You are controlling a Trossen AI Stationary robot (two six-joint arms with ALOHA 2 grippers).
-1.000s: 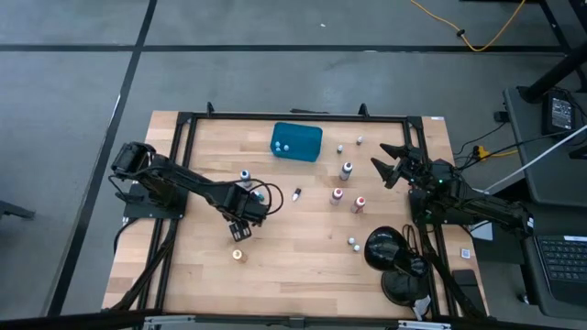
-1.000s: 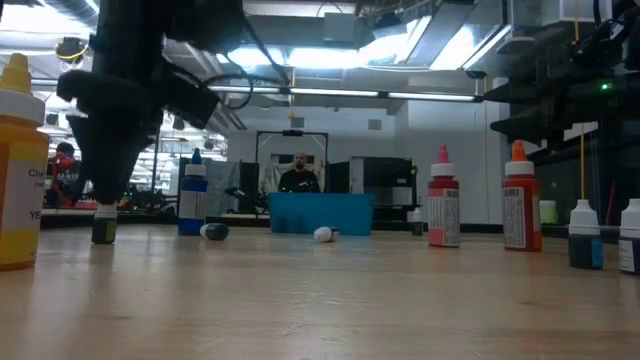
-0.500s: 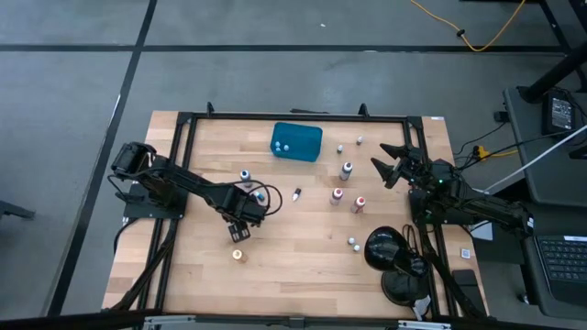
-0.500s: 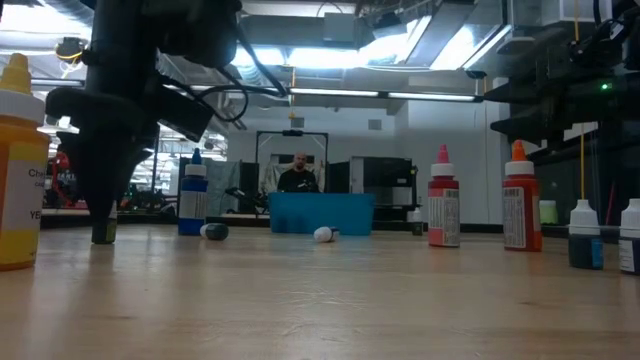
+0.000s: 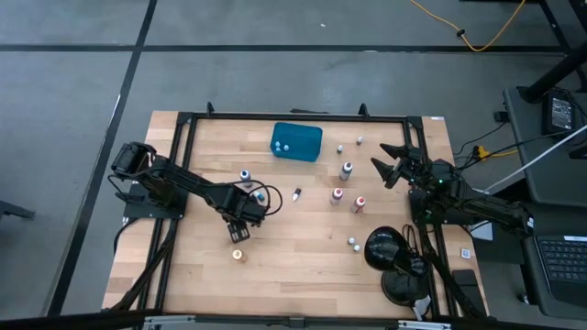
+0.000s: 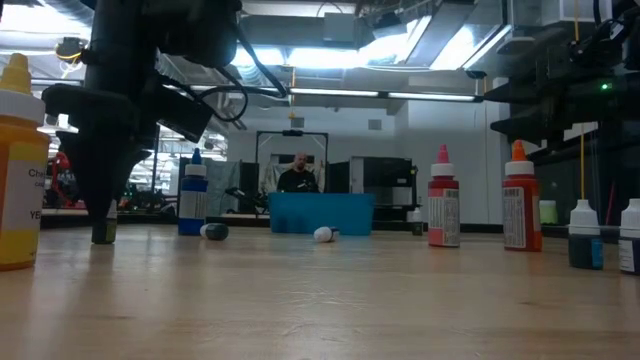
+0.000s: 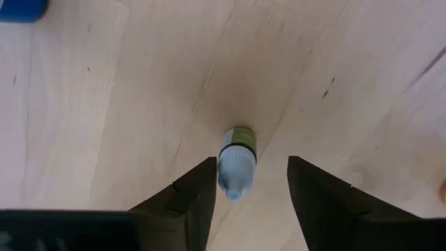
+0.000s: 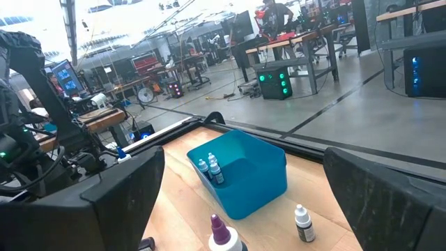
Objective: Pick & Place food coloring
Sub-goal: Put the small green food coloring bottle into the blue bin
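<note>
The left gripper [image 7: 247,183] hangs partly open, astride a small white-capped green vial [image 7: 237,161] upright on the table [image 5: 303,247] – clear of both fingers – while the right gripper [image 5: 393,163], agape, waits near the table's right edge; the yellow bottle [image 6: 20,165] reads "Ch…".

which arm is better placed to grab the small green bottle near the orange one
Left. Its end effector hangs open right over the green bottle, a finger on each side. The right end effector waits open at the table's far right edge, well away from it.
</note>
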